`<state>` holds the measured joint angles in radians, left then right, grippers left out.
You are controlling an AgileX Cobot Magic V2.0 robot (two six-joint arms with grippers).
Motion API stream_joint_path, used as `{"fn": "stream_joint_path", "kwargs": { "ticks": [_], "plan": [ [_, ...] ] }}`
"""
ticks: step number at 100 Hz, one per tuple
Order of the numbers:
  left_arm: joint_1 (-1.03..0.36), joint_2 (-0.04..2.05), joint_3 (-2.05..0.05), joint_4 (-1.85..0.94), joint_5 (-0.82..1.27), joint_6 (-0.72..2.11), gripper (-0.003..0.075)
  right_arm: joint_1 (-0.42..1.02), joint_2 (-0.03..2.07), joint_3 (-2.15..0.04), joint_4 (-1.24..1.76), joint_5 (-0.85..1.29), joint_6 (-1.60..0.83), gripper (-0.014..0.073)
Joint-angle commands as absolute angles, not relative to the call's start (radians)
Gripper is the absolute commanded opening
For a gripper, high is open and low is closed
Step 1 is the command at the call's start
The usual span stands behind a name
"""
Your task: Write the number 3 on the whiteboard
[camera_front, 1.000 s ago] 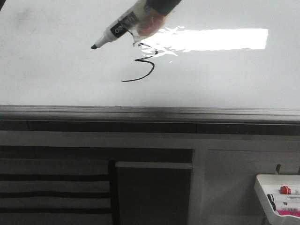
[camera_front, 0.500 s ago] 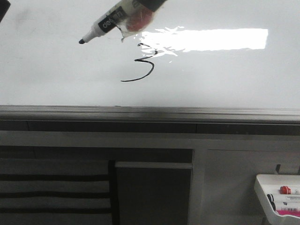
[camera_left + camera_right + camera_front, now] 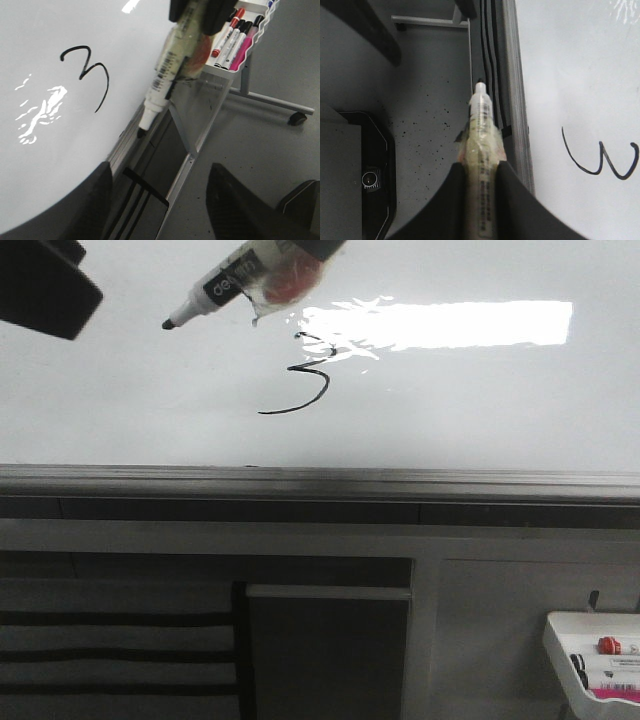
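Setting: a grey speckled floor (image 3: 425,120) under a stand carrying the whiteboard (image 3: 480,410), a large glossy white board with a grey metal edge rail (image 3: 320,480) along its near side and a bright glare patch on its surface.

Item 1: the number 3 (image 3: 303,375), thin, black, slanted, with a long lower tail; it sat near the middle of the board, just beside the glare patch.

Item 2: a marker (image 3: 225,285), white barrel, black tip bare, wrapped in tape; tip was clear of the board, up and to the left of the numeral.

Item 3: right gripper (image 3: 480,175), fingers clenched on the marker's barrel.

Item 4: left gripper (image 3: 160,200), fingers spread apart, grasping nothing.

Item 5: a small white tray (image 3: 590,655) of markers, low at the right, well apart from the numeral.
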<state>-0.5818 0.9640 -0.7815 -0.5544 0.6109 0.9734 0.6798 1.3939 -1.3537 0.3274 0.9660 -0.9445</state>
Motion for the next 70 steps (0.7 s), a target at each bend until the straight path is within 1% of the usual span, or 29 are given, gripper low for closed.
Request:
{"fn": "stream_joint_path", "kwargs": {
  "ticks": [1, 22, 33, 70],
  "plan": [
    [-0.617, 0.979, -0.817, -0.579, 0.558, 0.989, 0.0414, 0.683, 1.367, -1.378, 0.356, 0.92, -0.963, -0.0052],
    [-0.684, 1.066, -0.883, -0.556, 0.549, 1.049, 0.0414, 0.683, 1.367, -1.378, 0.367, 0.93, -1.064, -0.0052],
    [-0.684, 1.119, -0.915, -0.547, 0.547, 1.049, 0.0412, 0.683, 1.367, -1.378, 0.367, 0.953, -1.115, -0.0052],
    [-0.686, 1.232, -0.984, -0.541, 0.531, 1.071, 0.0411, 0.683, 1.367, -1.378, 0.369, 0.949, -1.117, -0.0052]
  ]
}}
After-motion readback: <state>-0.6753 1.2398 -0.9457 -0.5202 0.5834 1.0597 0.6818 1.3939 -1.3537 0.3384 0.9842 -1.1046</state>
